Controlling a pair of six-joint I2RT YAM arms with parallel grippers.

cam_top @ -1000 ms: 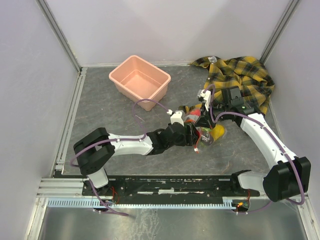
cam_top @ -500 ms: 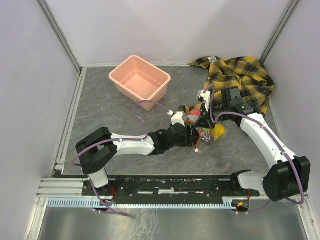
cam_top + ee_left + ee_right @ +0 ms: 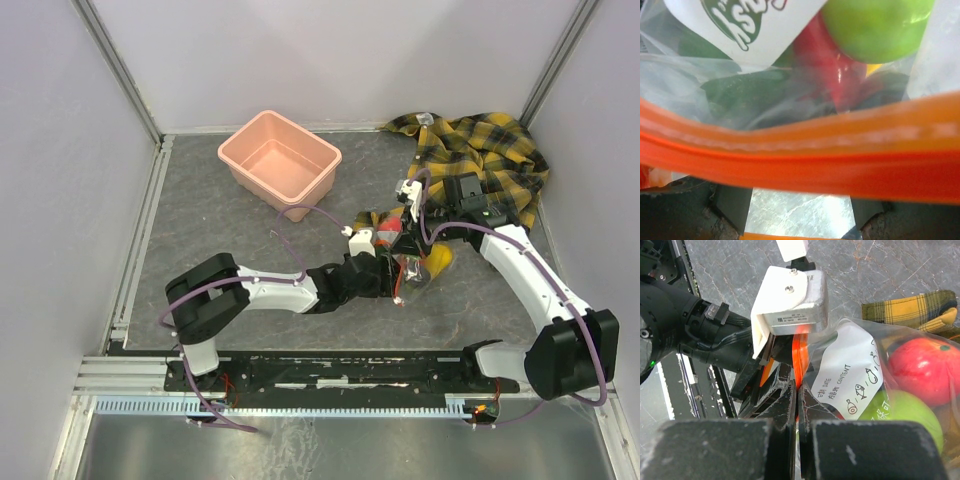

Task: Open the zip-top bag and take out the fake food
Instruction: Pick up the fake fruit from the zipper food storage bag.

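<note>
Well, the bag (image 3: 415, 265) lies mid-table between my two grippers, near the plaid shirt (image 3: 480, 150). It looks like thin, crinkly film, light and slippery. The fruits inside look hard and glossy and would likely roll, so I judge the stiffer orange zip strip (image 3: 800, 165) the place to hold. My right gripper (image 3: 797, 390) is pinched tight on that strip. My left gripper (image 3: 799, 212) stands wide, the strip across its mouth. I count one bag, and through it one light green fruit (image 3: 875, 25), two red fruits (image 3: 835, 65), one dark green fruit (image 3: 740, 95) and a yellow sliver (image 3: 872, 69); others may be hidden.
</note>
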